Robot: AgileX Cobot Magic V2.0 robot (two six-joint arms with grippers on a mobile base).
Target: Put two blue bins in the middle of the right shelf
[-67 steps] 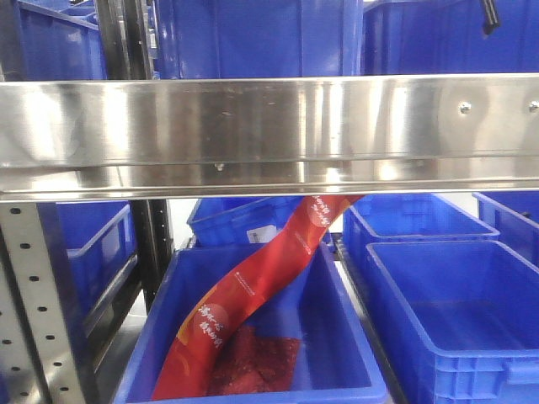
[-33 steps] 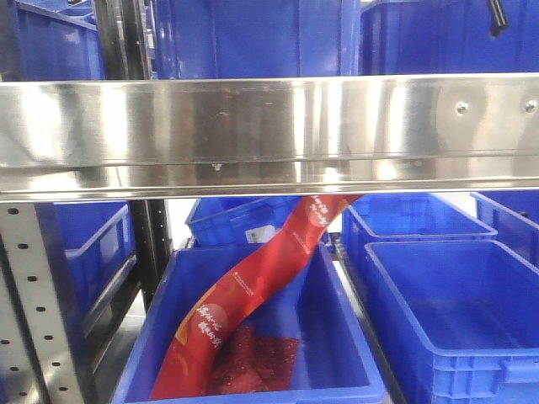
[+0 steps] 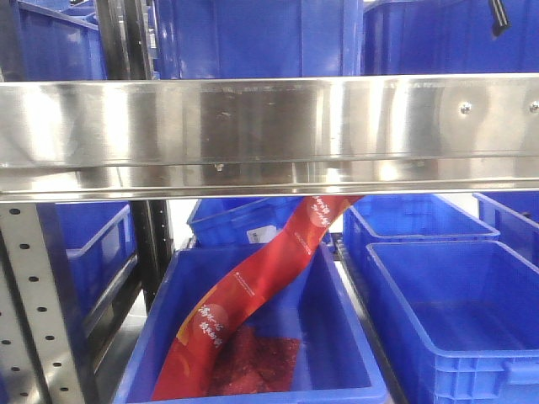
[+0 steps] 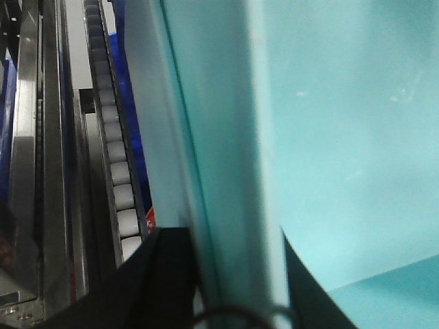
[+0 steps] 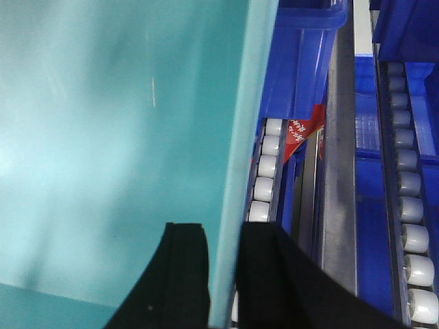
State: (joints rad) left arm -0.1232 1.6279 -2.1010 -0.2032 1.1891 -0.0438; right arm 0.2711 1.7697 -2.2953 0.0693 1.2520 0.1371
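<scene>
1. The left gripper point(image 4: 233, 274) is seen closed over the rim of a bin point(image 4: 329, 137), one dark finger point(image 4: 164, 274) on either side of the wall; in this view the bin looks pale teal.
2. The right gripper point(image 5: 223, 274) is clamped the same way on the opposite wall of the bin point(image 5: 116, 137), so the bin is held between both arms.
3. Just outside each gripper a roller track point(image 5: 264, 185) is visible, with more blue bins beyond it.
4. Farther out, in the front view, a steel shelf beam point(image 3: 269, 126) crosses the frame; the held bin appears to sit above it, though which bin it is cannot be told for certain.
5. Below the beam, a lower bin point(image 3: 253, 337) with a red banner point(image 3: 253, 286) is seen.
6. Risk is judged thus: uneven travel of the two arms could twist the bin out of the thin rim grips, or catch it against the rollers or the beam.
7. Compared with the earlier frames, almost nothing is changed; only a very slight shift of the view is noted.
</scene>
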